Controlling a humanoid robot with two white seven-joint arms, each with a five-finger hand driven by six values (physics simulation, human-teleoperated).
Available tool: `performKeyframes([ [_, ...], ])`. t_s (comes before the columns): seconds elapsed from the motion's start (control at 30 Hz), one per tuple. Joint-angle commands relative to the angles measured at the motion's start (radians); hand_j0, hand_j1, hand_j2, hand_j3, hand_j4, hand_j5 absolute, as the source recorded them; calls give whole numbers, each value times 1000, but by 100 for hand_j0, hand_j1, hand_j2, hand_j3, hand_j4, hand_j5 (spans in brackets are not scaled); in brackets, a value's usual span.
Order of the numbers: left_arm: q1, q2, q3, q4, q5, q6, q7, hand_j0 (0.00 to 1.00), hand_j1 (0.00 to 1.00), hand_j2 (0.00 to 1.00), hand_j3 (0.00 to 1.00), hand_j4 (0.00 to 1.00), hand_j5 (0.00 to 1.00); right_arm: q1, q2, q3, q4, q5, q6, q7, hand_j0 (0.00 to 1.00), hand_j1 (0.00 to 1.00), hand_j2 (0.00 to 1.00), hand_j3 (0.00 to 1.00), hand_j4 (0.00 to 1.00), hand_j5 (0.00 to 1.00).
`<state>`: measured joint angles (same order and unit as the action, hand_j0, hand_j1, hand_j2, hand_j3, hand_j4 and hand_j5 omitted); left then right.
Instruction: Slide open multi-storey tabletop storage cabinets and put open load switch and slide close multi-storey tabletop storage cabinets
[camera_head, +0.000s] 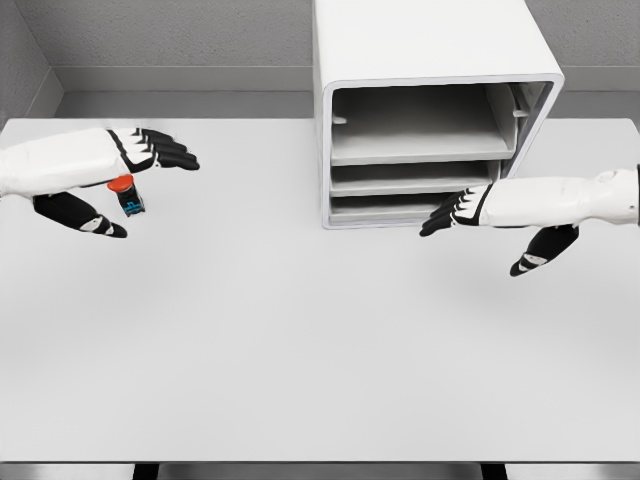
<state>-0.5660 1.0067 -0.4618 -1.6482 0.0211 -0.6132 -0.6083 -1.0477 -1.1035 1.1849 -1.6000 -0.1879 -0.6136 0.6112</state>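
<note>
The load switch (127, 195), a small dark block with a red knob, is at the far left of the table, right under my left palm. My left hand (148, 192) hovers over it with fingers (160, 150) stretched out and thumb (88, 218) spread below; it shows no closed grasp. The white multi-storey cabinet (430, 60) stands at the back, right of centre, its three grey trays (420, 135) visible through the open front. My right hand (470, 238) is flat and open just in front of the lowest trays, its fingertips (438, 222) near the cabinet's bottom edge.
The white table (300, 340) reaches from the grey back wall (180, 40) to the front edge (320, 462). Nothing else lies on it apart from the cabinet and the switch.
</note>
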Motion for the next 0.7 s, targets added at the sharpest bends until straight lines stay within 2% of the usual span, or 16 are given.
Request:
performKeyframes([
  [0.0, 0, -3, -23, 25, -112, 2, -3, 100, 100, 100, 100, 100, 100, 0, 7, -2, 2, -7, 3, 0, 100, 100, 100, 100, 100, 100],
  [0.07, -15, -5, -31, 90, -110, 2, -3, 100, 100, 100, 100, 100, 100, -5, 7, -4, 6, -7, 3, 0, 100, 100, 100, 100, 100, 100],
  [0.1, -43, -8, -40, 123, -121, 2, -3, 100, 100, 100, 100, 100, 100, -5, 11, -4, 6, -7, 3, 0, 100, 100, 100, 100, 100, 100],
  [0.17, -158, -50, -181, 246, -127, 2, -3, 100, 100, 100, 100, 100, 100, -5, 13, -22, 28, -10, 3, 0, 100, 100, 100, 100, 100, 100],
  [0.23, -170, -65, -192, 298, -130, 2, -3, 100, 100, 100, 100, 100, 100, -6, 42, -22, 31, -10, 3, 0, 100, 100, 100, 100, 100, 100],
  [0.3, -201, -83, -193, 350, -207, 2, -3, 100, 100, 100, 100, 100, 100, -8, 57, -22, 32, -8, 3, 0, 100, 100, 100, 100, 100, 100],
  [0.37, -225, -111, -195, 390, -216, 2, -3, 100, 100, 100, 100, 100, 100, -34, 74, -22, 34, -7, 3, 0, 100, 100, 100, 100, 100, 100],
  [0.47, -262, -177, -247, 514, -216, 2, -3, 100, 100, 100, 100, 100, 100, -72, 111, -22, 51, 27, 3, 0, 100, 100, 100, 100, 100, 100],
  [0.53, -265, -200, -252, 554, -216, 2, -3, 100, 100, 100, 100, 100, 100, -72, 159, -22, 107, 27, 34, 0, 100, 100, 100, 100, 100, 100],
  [0.67, -279, -215, -270, 600, -216, 2, -3, 100, 100, 100, 100, 100, 100, -80, 180, -21, 120, 27, 129, 0, 100, 100, 100, 100, 100, 100],
])
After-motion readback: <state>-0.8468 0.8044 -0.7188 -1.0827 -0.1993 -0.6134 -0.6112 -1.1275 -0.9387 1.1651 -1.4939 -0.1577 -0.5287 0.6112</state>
